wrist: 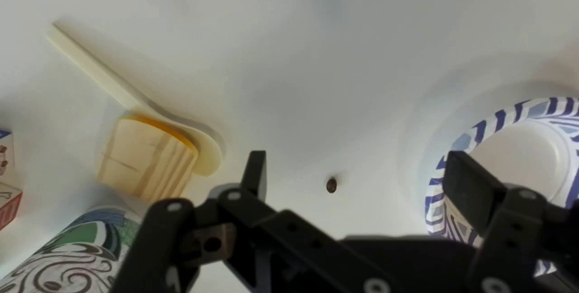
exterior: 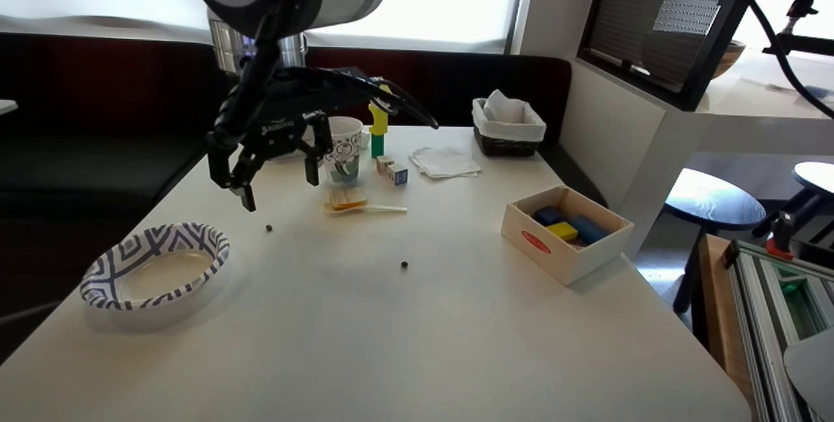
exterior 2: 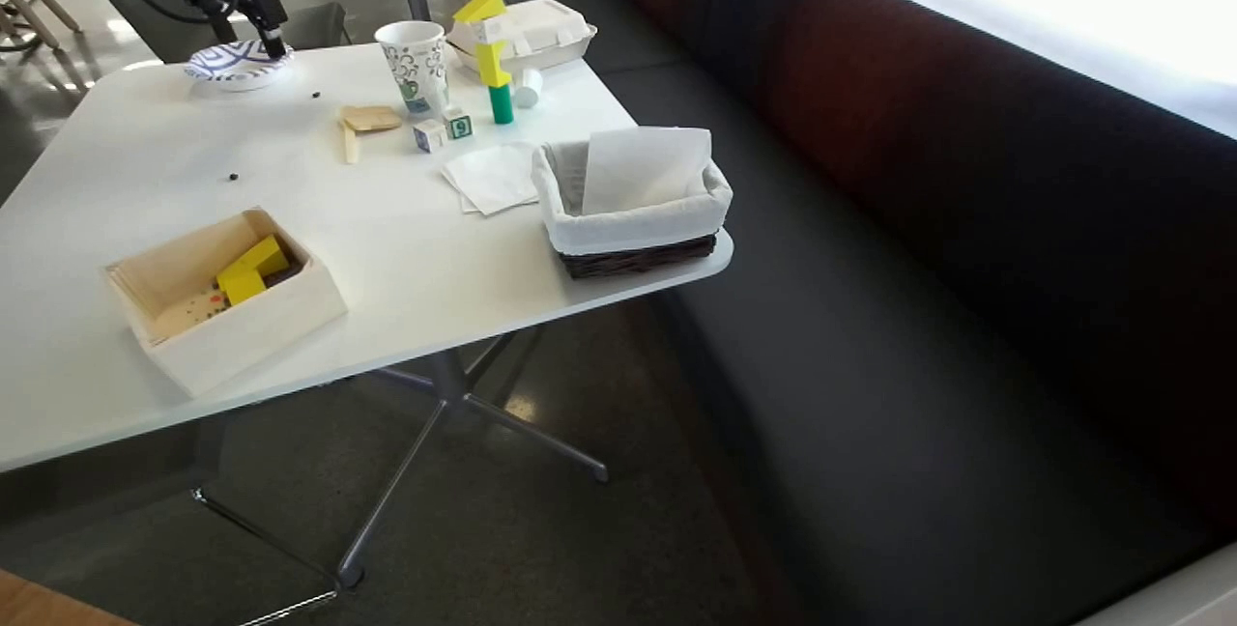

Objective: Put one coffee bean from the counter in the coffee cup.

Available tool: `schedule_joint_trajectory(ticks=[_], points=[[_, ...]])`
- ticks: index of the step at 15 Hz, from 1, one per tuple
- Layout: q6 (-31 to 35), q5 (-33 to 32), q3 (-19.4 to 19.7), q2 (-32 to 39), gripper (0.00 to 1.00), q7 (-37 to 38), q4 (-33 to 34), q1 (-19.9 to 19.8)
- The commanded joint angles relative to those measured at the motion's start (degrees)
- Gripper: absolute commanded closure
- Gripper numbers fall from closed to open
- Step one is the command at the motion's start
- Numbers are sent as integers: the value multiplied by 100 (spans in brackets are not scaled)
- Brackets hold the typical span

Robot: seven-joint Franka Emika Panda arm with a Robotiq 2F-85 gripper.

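Note:
Two coffee beans lie apart on the white counter [exterior: 391,344]. One bean [exterior: 268,228] is near the patterned bowl; it also shows in an exterior view [exterior 2: 316,95] and, between the jaws, in the wrist view [wrist: 331,185]. The second bean [exterior: 404,264] lies nearer the middle of the counter and shows in an exterior view [exterior 2: 233,177]. My gripper [exterior: 280,186] is open and empty, above the counter over the bean near the bowl; its spread fingers show in the wrist view [wrist: 355,171]. The coffee cup [exterior: 343,152] stands upright beside the gripper; part of it shows in the wrist view [wrist: 72,257].
A blue-and-white bowl [wrist: 520,157] lies under the gripper's right finger side. A spoon [exterior: 371,208] and tan piece [exterior: 347,197] lie before the cup. Letter blocks [exterior: 397,173], a yellow-green stack [exterior: 378,119], napkins [exterior: 445,161], a lined basket [exterior: 509,124], a wooden box [exterior: 565,233] and a lidded box [exterior 2: 536,32] stand around.

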State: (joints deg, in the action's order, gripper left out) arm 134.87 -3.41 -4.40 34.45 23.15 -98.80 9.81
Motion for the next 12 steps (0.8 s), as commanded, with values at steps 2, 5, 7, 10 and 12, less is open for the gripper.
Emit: schedule_joint_trajectory(ticks=[2,5,7,10,12], points=[[-6,182,189,760,0,-128,857,77],[-86,243,219,1095,0,-171,1262,49],[-148,291,220,1264,0,-218,1457,46],[-180,329,238,1476,5,-241,1689,60],[-182,317,271,1585,14,-216,1808,77]])
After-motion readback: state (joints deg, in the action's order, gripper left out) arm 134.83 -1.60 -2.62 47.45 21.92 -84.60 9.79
